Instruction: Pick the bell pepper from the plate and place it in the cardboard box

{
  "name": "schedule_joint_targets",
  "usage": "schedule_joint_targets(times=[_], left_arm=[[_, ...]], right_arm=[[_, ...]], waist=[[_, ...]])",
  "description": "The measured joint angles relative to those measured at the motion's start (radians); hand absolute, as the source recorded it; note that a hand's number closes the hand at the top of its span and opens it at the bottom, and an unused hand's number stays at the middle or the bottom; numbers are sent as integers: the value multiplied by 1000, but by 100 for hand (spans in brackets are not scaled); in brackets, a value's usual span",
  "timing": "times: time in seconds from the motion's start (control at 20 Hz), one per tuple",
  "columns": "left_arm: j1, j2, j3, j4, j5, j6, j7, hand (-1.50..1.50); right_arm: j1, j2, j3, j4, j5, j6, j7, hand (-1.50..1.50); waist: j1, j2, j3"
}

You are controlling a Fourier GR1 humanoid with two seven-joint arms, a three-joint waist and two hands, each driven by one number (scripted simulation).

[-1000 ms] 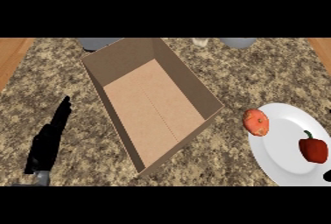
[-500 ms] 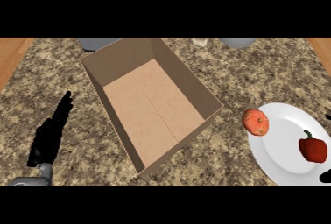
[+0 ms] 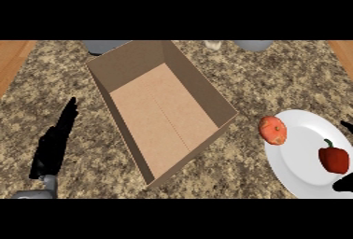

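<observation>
The red bell pepper (image 3: pixel 334 159), green stem uppermost, is lying on the white plate (image 3: pixel 298 161), toward the plate's right side. It is not being touched by either hand. A second item, orange-red and round (image 3: pixel 273 130), is sitting at the plate's upper-left rim. The plate is positioned at the worktop's right edge, toward the near corner, on the speckled stone worktop (image 3: pixel 276 79).

Of the right hand (image 3: pixel 345 185), only dark tips are being shown at the right edge, one above and one below the pepper; its degree of opening cannot be told.

The open cardboard box (image 3: pixel 162 109) is lying skewed across the worktop's middle, well apart from the plate, with nothing visible inside.

The left hand (image 3: pixel 56 140) is being held over the worktop's left side, beside the box, fingers extended straight toward the far edge, holding nothing.
</observation>
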Motion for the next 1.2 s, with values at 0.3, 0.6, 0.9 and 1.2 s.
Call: schedule_joint_targets(times=[0.3,0.6,0.9,1.2], left_arm=[[35,-5,33,-36,-7,-40,0,0],[36,-49,28,-43,-46,-39,4,0],[6,-45,72,-14,-44,-72,-4,0],[41,-71,63,-54,-73,-73,7,0]], right_arm=[[-12,49,-33,28,59,11,-31,-150],[-30,87,-57,100,122,1,-92,-150],[-60,115,-58,188,190,-9,-140,-150],[-54,136,-71,197,224,-36,-186,150]], waist=[[1,0,0],[1,0,0],[2,0,0],[2,-2,-4]])
